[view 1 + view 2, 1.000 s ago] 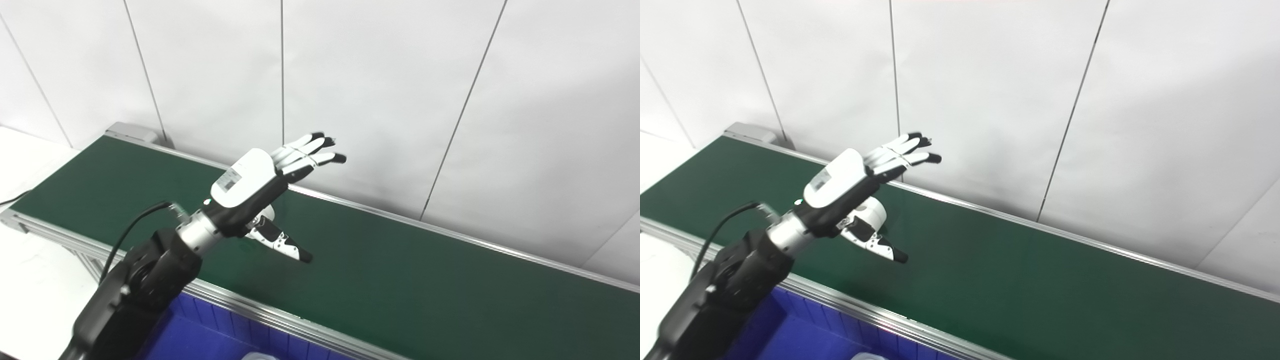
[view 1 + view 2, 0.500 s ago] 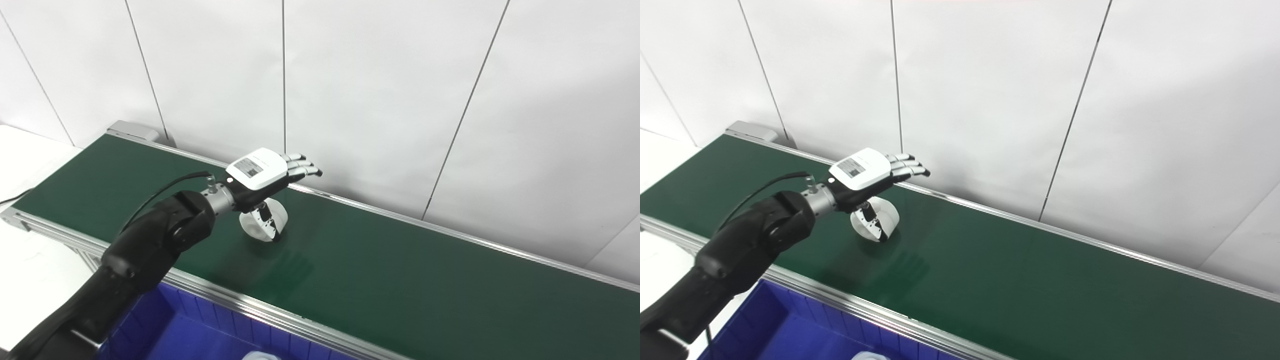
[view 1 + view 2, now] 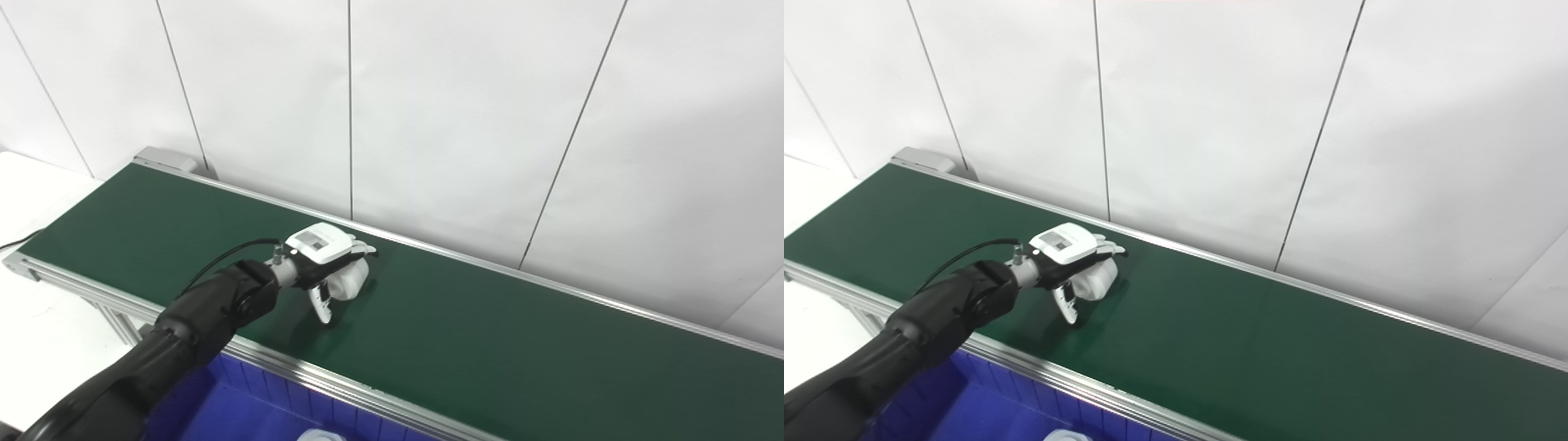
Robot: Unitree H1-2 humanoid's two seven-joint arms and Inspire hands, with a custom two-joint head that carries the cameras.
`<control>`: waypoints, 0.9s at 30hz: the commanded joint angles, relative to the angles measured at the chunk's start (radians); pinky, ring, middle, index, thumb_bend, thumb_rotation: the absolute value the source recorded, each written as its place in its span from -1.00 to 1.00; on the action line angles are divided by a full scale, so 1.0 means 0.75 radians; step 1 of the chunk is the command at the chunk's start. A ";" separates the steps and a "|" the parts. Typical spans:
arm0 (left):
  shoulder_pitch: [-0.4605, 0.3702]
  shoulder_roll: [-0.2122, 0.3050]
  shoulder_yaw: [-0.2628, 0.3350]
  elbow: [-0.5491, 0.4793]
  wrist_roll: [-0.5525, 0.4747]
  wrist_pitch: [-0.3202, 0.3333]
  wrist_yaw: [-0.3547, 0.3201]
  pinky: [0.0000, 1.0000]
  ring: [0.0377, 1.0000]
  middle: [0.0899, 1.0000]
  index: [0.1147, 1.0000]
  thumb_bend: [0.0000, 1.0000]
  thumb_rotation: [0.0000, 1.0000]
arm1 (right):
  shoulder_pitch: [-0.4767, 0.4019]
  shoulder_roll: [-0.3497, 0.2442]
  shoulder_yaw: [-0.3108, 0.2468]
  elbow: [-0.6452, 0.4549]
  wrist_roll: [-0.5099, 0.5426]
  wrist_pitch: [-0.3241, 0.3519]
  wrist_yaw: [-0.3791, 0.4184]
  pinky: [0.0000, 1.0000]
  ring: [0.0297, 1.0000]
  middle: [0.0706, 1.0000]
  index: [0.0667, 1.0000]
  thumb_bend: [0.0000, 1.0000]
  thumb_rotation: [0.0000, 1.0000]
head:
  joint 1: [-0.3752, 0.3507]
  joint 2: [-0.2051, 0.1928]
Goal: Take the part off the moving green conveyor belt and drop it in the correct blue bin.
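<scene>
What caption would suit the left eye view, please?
Left hand lowered over the white round part on the green conveyor belt.

Left robot hand (image 3: 324, 257) low, palm down, fingers open.

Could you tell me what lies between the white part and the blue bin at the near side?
Bare green belt and its metal rail separate part from bin; left eye view shows it.
</scene>
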 commanded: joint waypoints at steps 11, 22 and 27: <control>-0.074 -0.052 -0.106 0.207 0.002 -0.160 0.523 0.00 0.05 0.02 -0.10 0.20 -1.00 | 0.030 0.016 0.016 -0.049 0.007 -0.072 0.016 0.98 0.90 1.00 1.00 0.77 1.00 | -0.008 0.007; -0.093 -0.055 -0.150 0.189 0.000 -0.222 0.556 -0.15 -0.22 -0.10 -0.09 0.00 -1.00 | 0.034 0.021 0.029 -0.052 0.006 -0.072 0.011 0.99 0.91 1.00 1.00 0.80 1.00 | -0.009 0.011; -0.112 -0.029 -0.158 0.138 0.007 -0.226 0.536 -0.19 -0.25 -0.14 -0.07 0.00 -1.00 | 0.031 0.020 0.034 -0.052 0.010 -0.072 0.016 0.99 0.92 1.00 1.00 0.81 1.00 | -0.007 0.015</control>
